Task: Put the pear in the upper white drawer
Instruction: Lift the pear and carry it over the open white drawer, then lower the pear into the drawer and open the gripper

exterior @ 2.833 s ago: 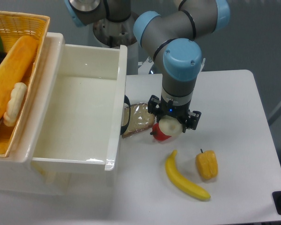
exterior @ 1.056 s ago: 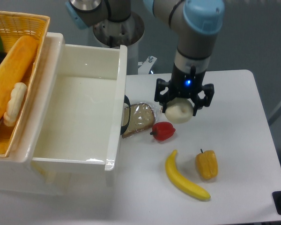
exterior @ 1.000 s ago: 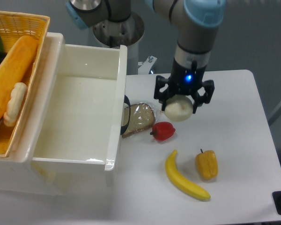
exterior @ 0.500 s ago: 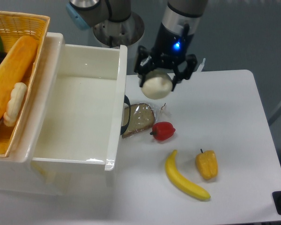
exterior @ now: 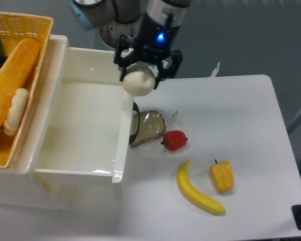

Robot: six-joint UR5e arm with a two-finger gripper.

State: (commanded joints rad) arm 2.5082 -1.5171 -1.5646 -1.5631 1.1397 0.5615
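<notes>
- A white table with rounded corners carries everything.
- A slice of bread in a clear wrapper lies flat on it, just beside the right wall of the white drawer.
- A red pepper sits just right of the bread, close to touching the wrapper.
- A banana lies diagonally nearer the front edge.
- A yellow-orange pepper rests just right of the banana, its stem pointing away from the front edge.
</notes>
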